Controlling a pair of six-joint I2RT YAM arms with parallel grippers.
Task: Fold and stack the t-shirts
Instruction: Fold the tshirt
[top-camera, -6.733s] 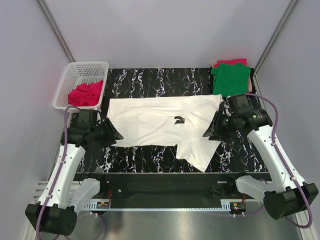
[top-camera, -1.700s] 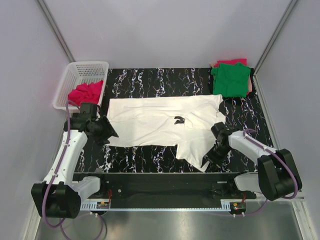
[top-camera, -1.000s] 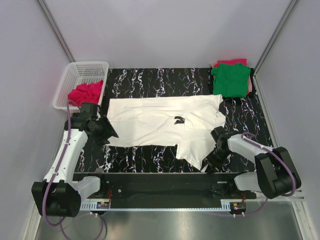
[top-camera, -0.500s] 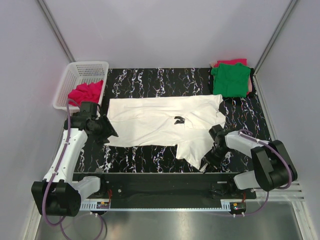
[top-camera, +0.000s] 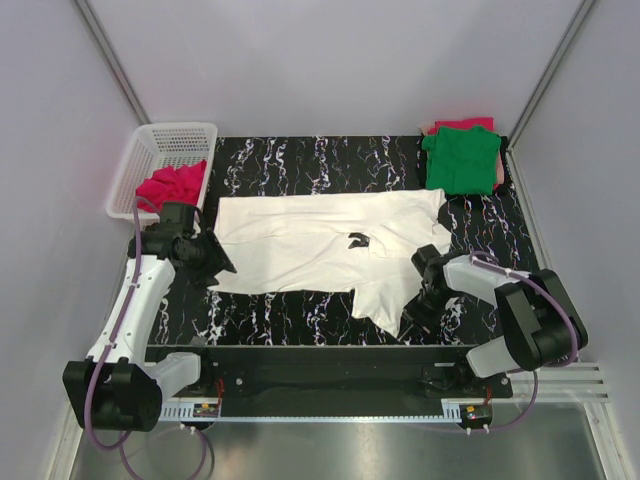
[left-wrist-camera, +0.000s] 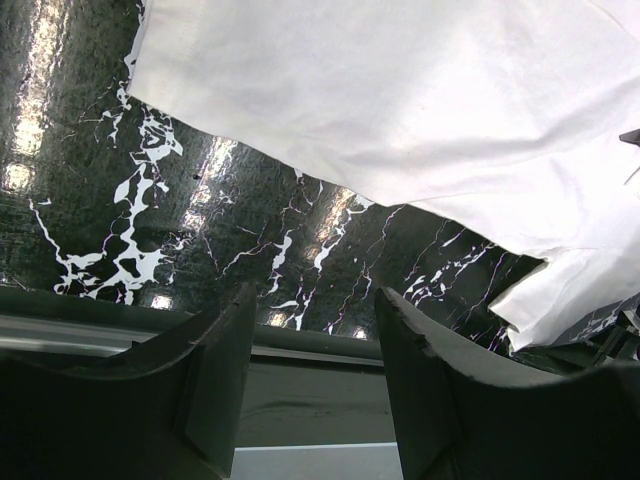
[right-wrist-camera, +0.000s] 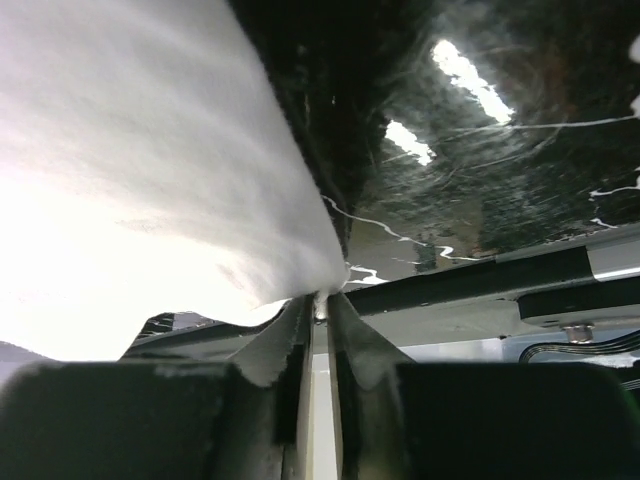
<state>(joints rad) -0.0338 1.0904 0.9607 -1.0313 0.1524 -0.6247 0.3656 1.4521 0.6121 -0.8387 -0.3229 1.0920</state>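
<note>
A white t-shirt (top-camera: 310, 245) lies spread flat on the black marbled table (top-camera: 300, 160), with one sleeve pointing toward the near edge. My right gripper (top-camera: 410, 318) is low at that sleeve's lower right corner. In the right wrist view its jaws (right-wrist-camera: 320, 305) stand nearly together with the white cloth (right-wrist-camera: 130, 180) pinched at their tips. My left gripper (top-camera: 222, 265) hovers at the shirt's left edge. It stands open (left-wrist-camera: 315, 295) with nothing between its fingers, and the white shirt (left-wrist-camera: 400, 100) lies beyond them. A folded green t-shirt (top-camera: 460, 158) rests on a pinkish-red one (top-camera: 462, 124) at the back right.
A white basket (top-camera: 165, 140) at the back left holds a crumpled pinkish-red shirt (top-camera: 172, 187). A small dark mark (top-camera: 357, 239) sits on the white shirt's middle. The table's front rail (top-camera: 340, 352) runs close below the right gripper.
My right gripper's jaws have closed on the sleeve's corner, and the arm has come down and toward the near edge. The left arm has not moved.
</note>
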